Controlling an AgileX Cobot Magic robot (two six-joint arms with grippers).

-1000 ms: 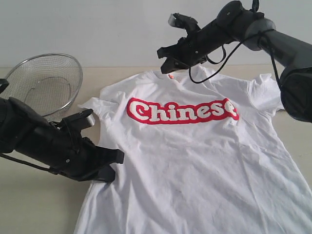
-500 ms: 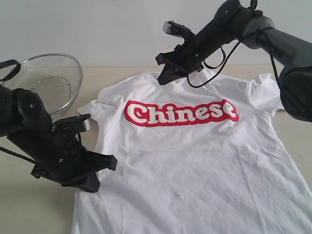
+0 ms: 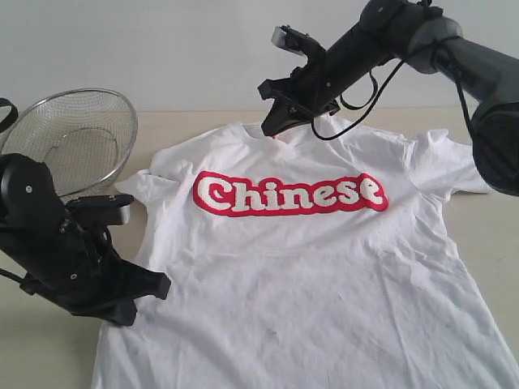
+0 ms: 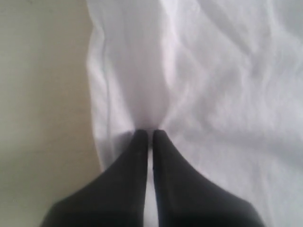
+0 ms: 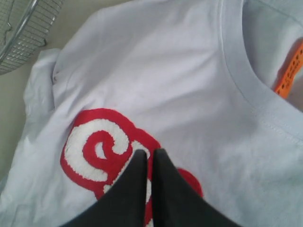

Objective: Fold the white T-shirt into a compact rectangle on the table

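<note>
Left gripper (image 4: 150, 134): jaws closed, seemingly pinching the side edge of the white T-shirt (image 3: 308, 275), which lies spread face-up on the table (image 3: 40, 356) ahead of the tips. Right gripper (image 3: 272, 126): jaws closed, apparently empty, just above the collar. Risk: the thin pinch slips and the edge drops crooked.

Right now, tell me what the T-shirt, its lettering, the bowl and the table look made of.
White T-shirt: soft matte knit, likely cotton; it wrinkles easily and has a stitched collar.
Lettering: raised, fuzzy white on red, seemingly flocked or towelling.
Mesh bowl: see-through silver wire mesh, metal by its sheen.
Table: smooth, pale beige wood-grain top, possibly laminate.
</note>
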